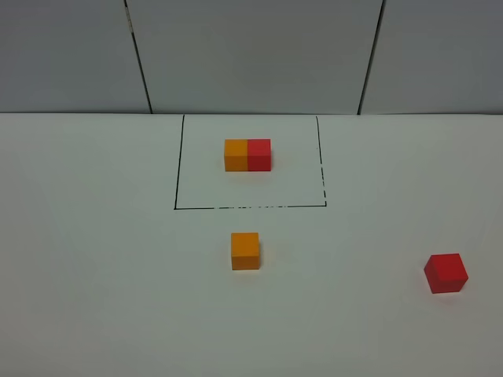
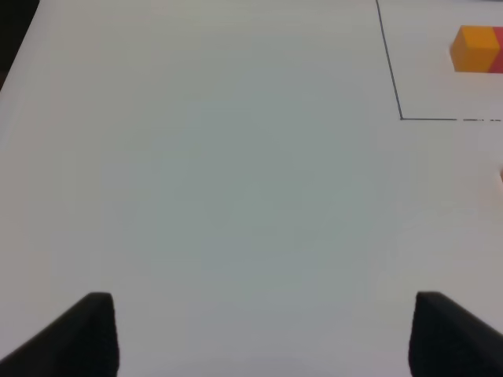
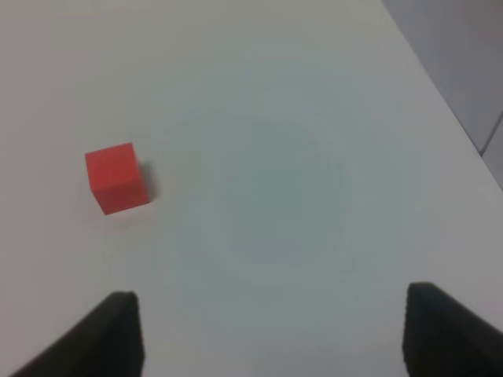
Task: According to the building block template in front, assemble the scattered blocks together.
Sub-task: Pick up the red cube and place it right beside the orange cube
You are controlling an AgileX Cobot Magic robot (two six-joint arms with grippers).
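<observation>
Seen from the high camera, the left stretch of the surface lay bare. The left tool hung over it with its jaws spread wide and nothing between them. A dark strip at one corner of its wrist view looked like the surface's edge, well apart from any block, so room on that side was plentiful. In the middle, the building block template sat inside the drawn black rectangle, orange half at 9 o'clock and red half at 3 o'clock. The loose orange cube stood at 6 o'clock of the template, just outside the rectangle's near line, with free space all round. The likeliest fault there, I judged, was a tool nudging this cube askew during a grasp, or a careless pass knocking the template. The red cube lay well apart, between 3 and 4 o'clock of the orange one and turned slightly off square, so a straight squeeze could twist it or pop it out. The right tool hovered short of it, jaws apart and empty. The cube sat off its centre line, so closing there would have caught nothing. Joining the pair with red at 9 o'clock would also miss the template. Beyond the red cube the surface ran on to grey panels, with ample clearance.
</observation>
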